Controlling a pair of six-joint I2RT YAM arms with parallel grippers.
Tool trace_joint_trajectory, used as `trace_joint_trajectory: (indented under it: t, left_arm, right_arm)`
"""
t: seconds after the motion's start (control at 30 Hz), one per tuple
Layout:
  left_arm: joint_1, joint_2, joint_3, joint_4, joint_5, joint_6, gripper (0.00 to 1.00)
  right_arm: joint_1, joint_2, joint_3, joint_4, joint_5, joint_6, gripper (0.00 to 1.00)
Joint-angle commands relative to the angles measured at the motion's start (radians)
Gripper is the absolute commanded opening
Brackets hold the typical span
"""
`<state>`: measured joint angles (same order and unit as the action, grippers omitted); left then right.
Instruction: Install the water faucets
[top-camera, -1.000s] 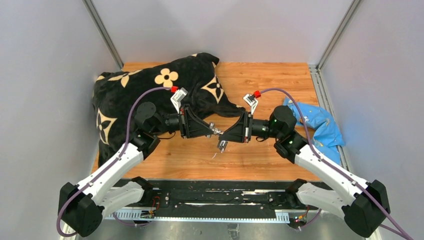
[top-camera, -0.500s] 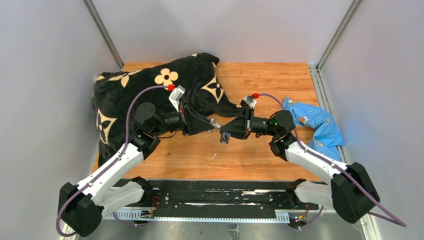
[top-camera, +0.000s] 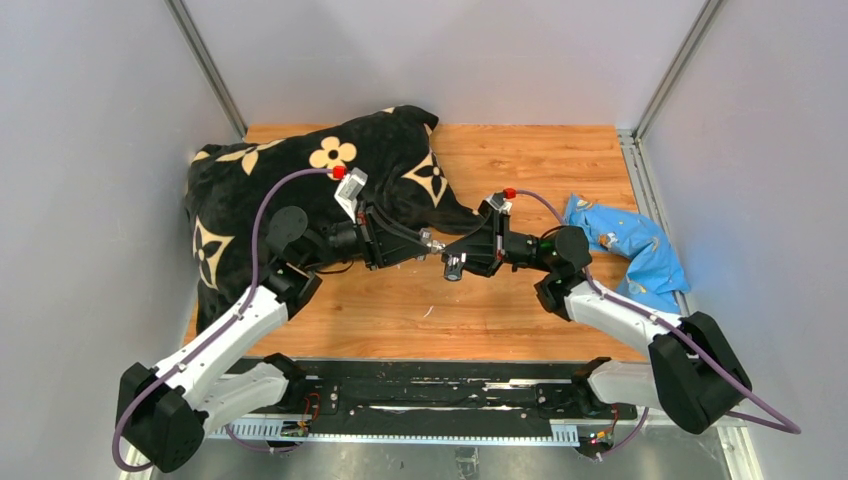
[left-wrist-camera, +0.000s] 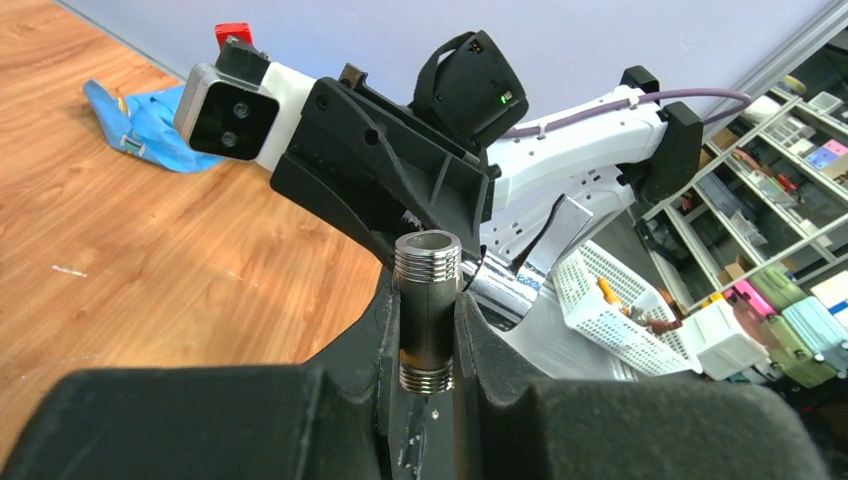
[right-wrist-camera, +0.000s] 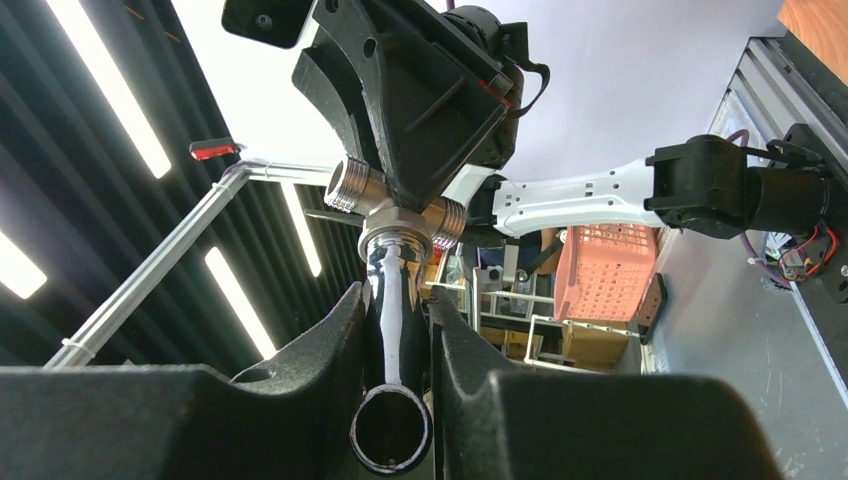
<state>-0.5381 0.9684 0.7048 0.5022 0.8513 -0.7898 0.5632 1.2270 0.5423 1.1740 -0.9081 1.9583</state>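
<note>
**Chrome tap and stub fitting held close together above the table**

Wood table (top-camera: 520, 310) runs under everything, with a black flowered blanket (top-camera: 250, 190) heaped at the far left and a crumpled blue bag (top-camera: 640, 245) at the right edge. Over the middle, clear of the boards, the two arms meet.

The right hand (top-camera: 462, 255) is clenched on the tap (right-wrist-camera: 393, 290), gripping its polished spout while its collared end reaches beyond the fingers toward the fitting. The left hand (top-camera: 420, 245) is clenched on the fitting (left-wrist-camera: 426, 300), pinched at its smooth waist with its threaded ends poking out to either side, crosswise to the tap.

Both pieces look stiff, solid metal, light for these arms. The chrome spout is likely slick and could twist in the pads once turning force comes on. The plain waist of the fitting seems the sound place to hold, since it leaves the threads bare.

Whether the threads have met or only sit close, I cannot tell. From above the parts are mere specks, though in the right wrist view the joint shows in front of the left hand.
</note>
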Motion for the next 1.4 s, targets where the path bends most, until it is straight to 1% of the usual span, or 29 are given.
trace_joint_trajectory:
  t: [0.0, 0.07, 0.13, 0.17, 0.27, 0.37, 0.53, 0.6, 0.63, 0.67, 0.73, 0.8, 0.97, 1.03, 1.37]
  left_arm:
    - [-0.022, 0.053, -0.007, -0.014, 0.081, 0.009, 0.16]
    - [-0.022, 0.063, -0.002, -0.014, 0.086, 0.003, 0.19]
    - [-0.022, 0.067, 0.001, -0.013, 0.088, 0.0, 0.25]
    - [-0.022, 0.068, 0.002, -0.015, 0.086, -0.004, 0.3]
    - [-0.022, 0.075, 0.007, -0.025, 0.09, -0.007, 0.37]
    - [-0.022, 0.083, 0.009, -0.03, 0.099, -0.012, 0.39]
    - [-0.022, 0.091, 0.01, -0.035, 0.1, -0.019, 0.4]
    - [-0.021, 0.087, 0.017, -0.057, 0.09, -0.009, 0.52]
    - [-0.02, 0.084, 0.023, -0.075, 0.087, 0.002, 0.56]
    - [-0.02, 0.081, 0.028, -0.09, 0.085, 0.013, 0.6]
    - [-0.017, 0.075, 0.044, -0.132, 0.078, 0.041, 0.63]
    - [-0.01, 0.068, 0.057, -0.166, 0.069, 0.058, 0.7]
    - [0.008, 0.065, 0.094, -0.196, 0.055, 0.071, 0.74]
    - [0.012, 0.069, 0.117, -0.218, 0.047, 0.069, 0.79]
    - [0.012, 0.088, 0.185, -0.218, 0.062, 0.049, 0.79]
  right_arm:
    - [-0.008, -0.01, 0.011, 0.103, 0.119, 0.084, 0.01]
    - [-0.009, -0.008, 0.015, 0.101, 0.116, 0.08, 0.01]
    - [-0.008, -0.005, 0.023, 0.098, 0.113, 0.074, 0.0]
    - [-0.008, -0.004, 0.028, 0.097, 0.11, 0.072, 0.01]
    - [-0.008, 0.002, 0.031, 0.12, 0.114, 0.078, 0.0]
    - [-0.01, 0.013, 0.026, 0.147, 0.112, 0.091, 0.01]
    - [-0.009, 0.006, 0.022, 0.137, 0.108, 0.076, 0.01]
    - [-0.01, -0.004, 0.021, 0.115, 0.104, 0.067, 0.01]
    - [-0.01, -0.007, 0.019, 0.109, 0.103, 0.063, 0.01]
    - [-0.011, -0.01, 0.018, 0.104, 0.102, 0.061, 0.01]
    - [-0.01, -0.011, 0.019, 0.099, 0.098, 0.056, 0.01]
    - [-0.011, -0.012, 0.02, 0.094, 0.098, 0.053, 0.01]
    - [-0.01, -0.022, 0.02, 0.085, 0.092, 0.038, 0.01]
    - [-0.01, -0.029, 0.016, 0.072, 0.092, 0.029, 0.01]
    - [-0.01, -0.032, 0.015, 0.064, 0.09, 0.018, 0.0]
